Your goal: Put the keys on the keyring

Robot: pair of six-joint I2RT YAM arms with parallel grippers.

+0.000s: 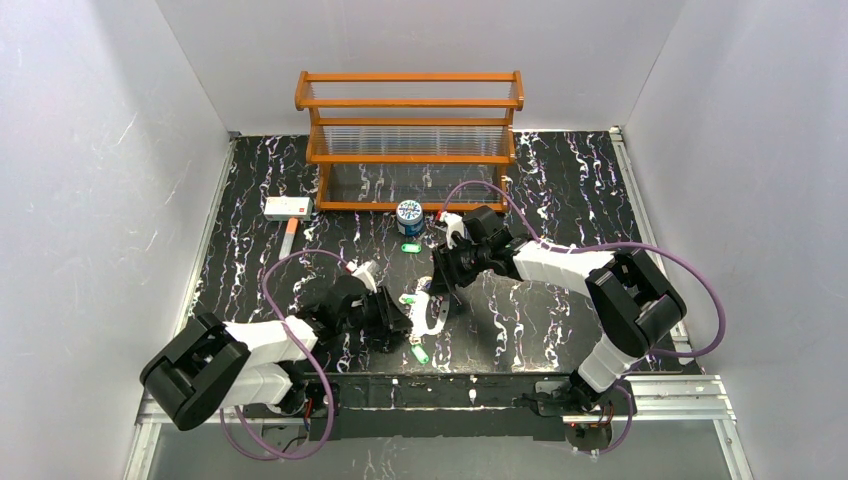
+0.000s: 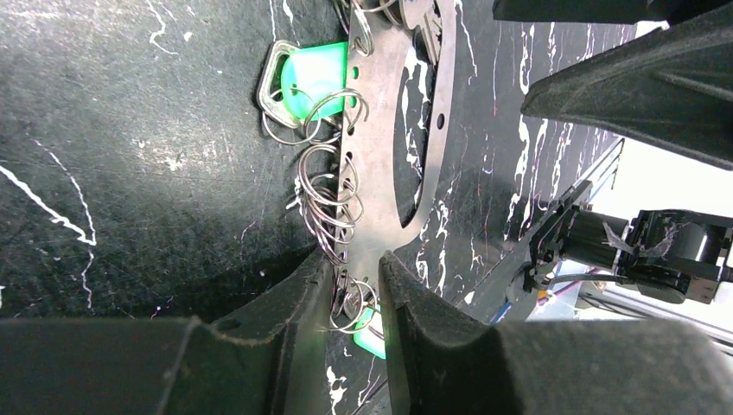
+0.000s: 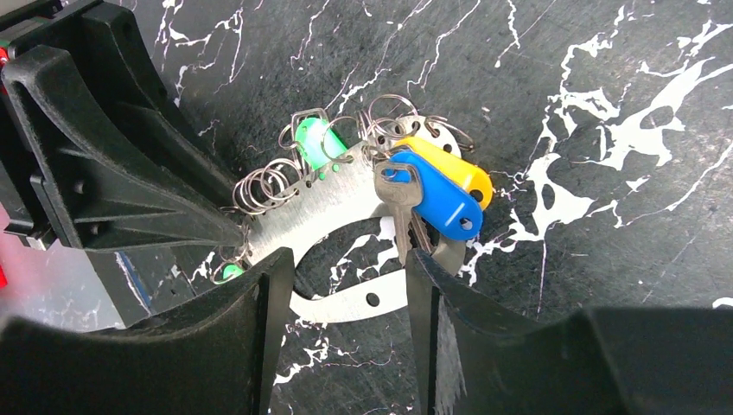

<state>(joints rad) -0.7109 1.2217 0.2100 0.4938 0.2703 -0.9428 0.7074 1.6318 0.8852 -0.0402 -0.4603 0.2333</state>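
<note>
So the keyring (image 2: 373,173) is lying on the black marbled table (image 1: 560,200), about midway between the two arms, and it already has a fair bit hanging off it. There's a row of wire split rings along one edge, a green key (image 2: 315,78) on one of them, and a blue key (image 3: 436,203) and a yellow key (image 3: 449,169) stacked together further round the loop. The left gripper (image 2: 355,268) has its jaws close together around one end of the keyring. One finger is against the plate's edge and wire rings fill the gap on the other side, but honestly it's hard to tell if it's properly clamped. The right gripper (image 3: 350,259) is spread wide and straddles the far band of the loop, just beside the blue key's blade, pinching nothing. A loose green key (image 1: 408,250) sits off by itself near the blue-and-white can (image 1: 408,213), in front of the wooden rack (image 1: 410,120). One more green key (image 1: 420,353) lies just past the keyring's near end, and whether that one is hooked on is anyone's guess.
</note>
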